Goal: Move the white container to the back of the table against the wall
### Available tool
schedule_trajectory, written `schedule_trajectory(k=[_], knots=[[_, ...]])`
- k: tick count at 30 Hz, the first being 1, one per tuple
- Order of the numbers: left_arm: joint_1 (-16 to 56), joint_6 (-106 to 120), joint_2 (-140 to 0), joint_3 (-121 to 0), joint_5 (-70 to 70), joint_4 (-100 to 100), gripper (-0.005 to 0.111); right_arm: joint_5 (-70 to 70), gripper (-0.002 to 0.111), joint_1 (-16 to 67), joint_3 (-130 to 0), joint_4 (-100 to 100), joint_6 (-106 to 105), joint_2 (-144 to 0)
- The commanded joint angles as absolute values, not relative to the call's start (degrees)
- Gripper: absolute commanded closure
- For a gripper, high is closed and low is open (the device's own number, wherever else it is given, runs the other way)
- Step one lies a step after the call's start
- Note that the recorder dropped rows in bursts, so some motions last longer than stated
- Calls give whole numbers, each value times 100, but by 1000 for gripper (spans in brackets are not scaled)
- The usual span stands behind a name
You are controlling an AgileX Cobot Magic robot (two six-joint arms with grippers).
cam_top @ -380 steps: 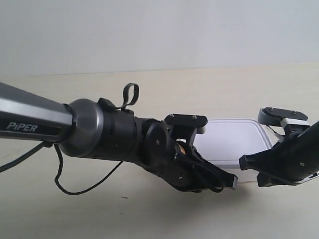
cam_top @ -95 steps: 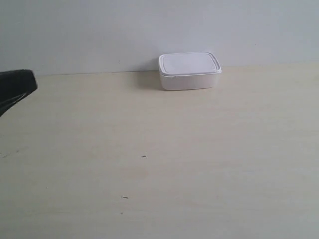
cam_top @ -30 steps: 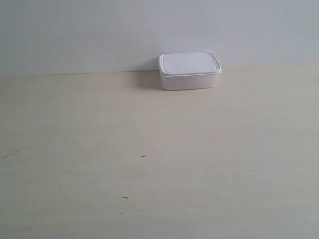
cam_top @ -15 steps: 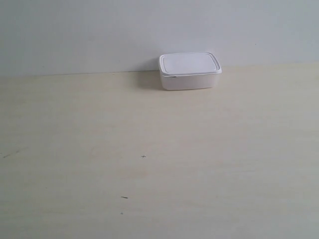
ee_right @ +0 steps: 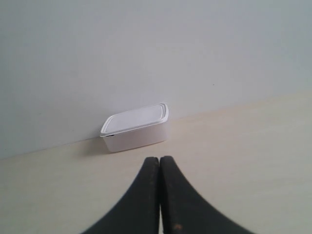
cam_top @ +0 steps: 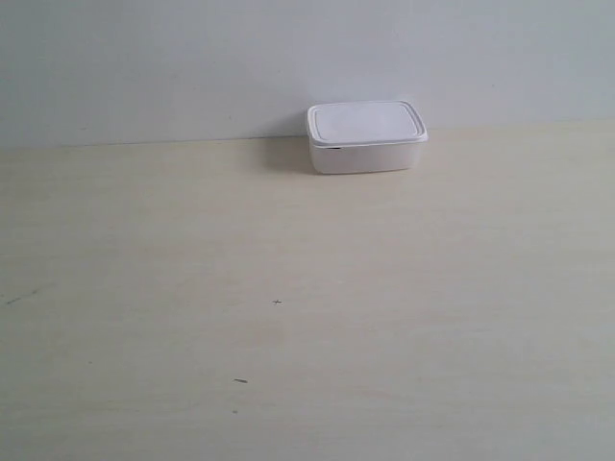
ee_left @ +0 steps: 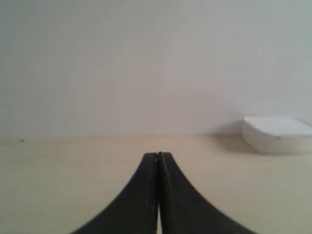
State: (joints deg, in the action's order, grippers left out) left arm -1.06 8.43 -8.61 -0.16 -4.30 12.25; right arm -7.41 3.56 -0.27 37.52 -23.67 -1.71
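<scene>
The white container (cam_top: 365,137) stands with its lid on at the back of the table (cam_top: 307,307), its far side against the wall (cam_top: 192,58). No arm shows in the exterior view. My left gripper (ee_left: 158,155) is shut with nothing in it, well back from the white container (ee_left: 277,133), which sits off to one side. My right gripper (ee_right: 159,158) is also shut and empty, with the white container (ee_right: 136,126) some way ahead of its tips and apart from them.
A few tiny dark specks (cam_top: 277,302) mark the cream wood-grain surface. Nothing else stands on it. The wall (ee_right: 156,48) runs along the whole far edge.
Since 12.7 s ago both arms left the exterior view and the container stands at the wall. Over the last second the container has not moved.
</scene>
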Motion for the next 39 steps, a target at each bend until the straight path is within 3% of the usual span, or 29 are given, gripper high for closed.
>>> schedule_trajectory(k=[1,8,39], knots=[[-236,947,-399,0,781,1102,107,-741,108,323,0,3694,-2396,-142],[-352,1179,-205,0,1856,1089,107,-741,108,323,0,3694,-2396,-142],[-352,1179,-205,0,1884,1089,107,-741,108,323,0,3694,-2396,-142]])
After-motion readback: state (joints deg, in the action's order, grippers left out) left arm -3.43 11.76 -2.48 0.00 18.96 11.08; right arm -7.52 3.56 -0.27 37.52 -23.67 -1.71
